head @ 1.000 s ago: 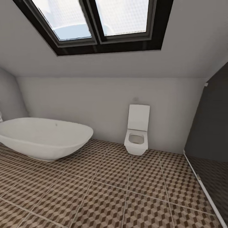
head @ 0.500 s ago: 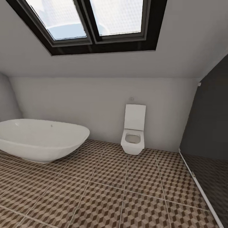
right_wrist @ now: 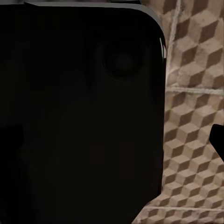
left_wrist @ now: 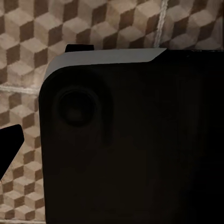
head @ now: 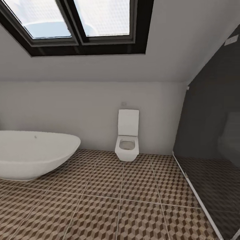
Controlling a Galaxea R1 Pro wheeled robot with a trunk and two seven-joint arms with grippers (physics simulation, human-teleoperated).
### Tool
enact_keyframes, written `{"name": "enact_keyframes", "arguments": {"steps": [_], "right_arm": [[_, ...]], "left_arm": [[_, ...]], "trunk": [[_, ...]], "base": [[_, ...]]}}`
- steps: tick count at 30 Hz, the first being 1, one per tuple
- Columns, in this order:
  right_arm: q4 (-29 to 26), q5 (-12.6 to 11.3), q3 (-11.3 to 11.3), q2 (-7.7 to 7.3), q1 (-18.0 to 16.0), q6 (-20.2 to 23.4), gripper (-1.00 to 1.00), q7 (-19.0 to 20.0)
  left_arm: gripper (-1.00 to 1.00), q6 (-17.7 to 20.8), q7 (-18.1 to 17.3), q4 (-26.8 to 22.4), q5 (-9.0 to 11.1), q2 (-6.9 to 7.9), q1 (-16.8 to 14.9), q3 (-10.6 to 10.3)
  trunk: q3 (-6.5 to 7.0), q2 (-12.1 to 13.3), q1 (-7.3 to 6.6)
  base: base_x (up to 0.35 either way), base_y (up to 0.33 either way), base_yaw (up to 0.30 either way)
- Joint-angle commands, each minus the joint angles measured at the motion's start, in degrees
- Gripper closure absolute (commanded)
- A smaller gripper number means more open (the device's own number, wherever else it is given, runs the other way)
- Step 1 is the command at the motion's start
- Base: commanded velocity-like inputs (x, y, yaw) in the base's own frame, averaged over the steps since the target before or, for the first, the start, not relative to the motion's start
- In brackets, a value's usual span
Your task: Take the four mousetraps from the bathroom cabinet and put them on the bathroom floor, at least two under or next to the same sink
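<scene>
White walls meet a sloped ceiling with a black-framed skylight [head: 75, 25]. A white tub [head: 33, 153] and a toilet [head: 127, 136] stand on the cube-patterned floor [head: 116, 200]. A dark glass screen [head: 210, 133] stands at right.

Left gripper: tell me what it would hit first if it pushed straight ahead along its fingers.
Most likely the dark rounded body panel that blocks the left wrist view. The patterned bathroom floor shows past its edges. Depth is unclear, so how close the panel sits cannot be told.
</scene>
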Motion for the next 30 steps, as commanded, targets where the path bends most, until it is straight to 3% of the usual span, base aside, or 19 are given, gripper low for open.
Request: {"name": "enact_keyframes", "arguments": {"steps": [1,21,30], "right_arm": [[0.01,-0.10,-0.20,0.01,-0.01,-0.16,-1.00,-0.01],[0.01,-0.30,-0.40,-0.02,-0.01,-0.16,-1.00,0.15],[0.01,-3.19,-0.98,-0.08,-0.01,-0.37,-1.00,0.15]], "left_arm": [[-1.00,-0.08,-0.01,-0.03,0.09,-0.02,0.00,0.04],[-1.00,-0.06,-0.01,-0.05,-0.39,0.05,0.00,-0.65],[-1.00,-0.06,-0.01,-0.03,-0.44,0.15,0.00,-0.73]], "trunk": [[-0.04,-0.02,0.00],[-0.04,-0.02,0.00],[-0.04,-0.02,0.00]], "base": [[0.000,0.000,-0.293],[0.000,0.000,-0.295],[0.000,0.000,-0.295]]}}
